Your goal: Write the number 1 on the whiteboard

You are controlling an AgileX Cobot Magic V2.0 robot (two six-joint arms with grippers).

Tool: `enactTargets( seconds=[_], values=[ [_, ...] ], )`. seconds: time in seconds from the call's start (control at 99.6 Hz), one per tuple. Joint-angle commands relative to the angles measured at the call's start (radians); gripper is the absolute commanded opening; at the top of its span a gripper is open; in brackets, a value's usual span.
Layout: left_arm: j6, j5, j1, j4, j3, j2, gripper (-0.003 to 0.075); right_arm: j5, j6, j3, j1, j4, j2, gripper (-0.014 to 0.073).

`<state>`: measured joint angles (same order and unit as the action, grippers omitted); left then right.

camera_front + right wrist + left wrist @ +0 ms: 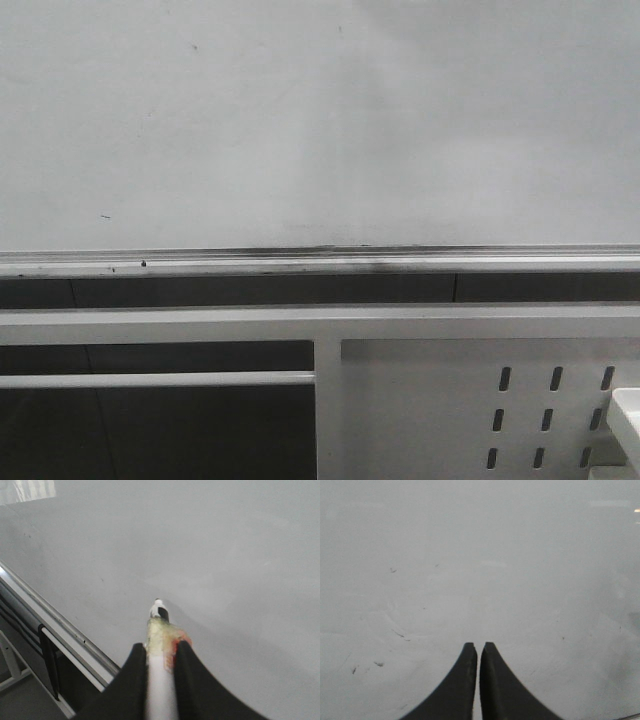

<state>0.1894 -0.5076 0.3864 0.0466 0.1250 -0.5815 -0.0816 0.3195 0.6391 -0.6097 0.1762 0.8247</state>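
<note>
Gripping marker (160, 630) in right gripper (159, 652), left gripper (478, 650) clenched empty; whiteboard (320, 120) blank, stroke pending at 12 o'clock.

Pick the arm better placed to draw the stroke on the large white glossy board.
Right. The right gripper is shut on the white marker pen, tip aimed at the large white glossy whiteboard. The left gripper is shut and empty.
</note>
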Motion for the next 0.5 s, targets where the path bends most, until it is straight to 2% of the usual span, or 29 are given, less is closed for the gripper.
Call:
enactTargets(
  seconds=[0.0, 0.181, 0.492],
  values=[
    [0.008, -0.087, -0.003, -0.011, 0.026, -0.002, -0.0020, 0.101, 0.001, 0.049, 0.010, -0.012, 0.013, -0.0069],
    [0.008, -0.098, -0.003, -0.011, 0.026, -0.002, -0.0020, 0.116, 0.001, 0.051, 0.050, -0.012, 0.045, -0.0069],
    [0.002, -0.112, -0.003, -0.011, 0.026, -0.002, -0.0020, 0.043, 0.001, 0.037, 0.065, 0.020, 0.153, -0.0069]
  ],
)
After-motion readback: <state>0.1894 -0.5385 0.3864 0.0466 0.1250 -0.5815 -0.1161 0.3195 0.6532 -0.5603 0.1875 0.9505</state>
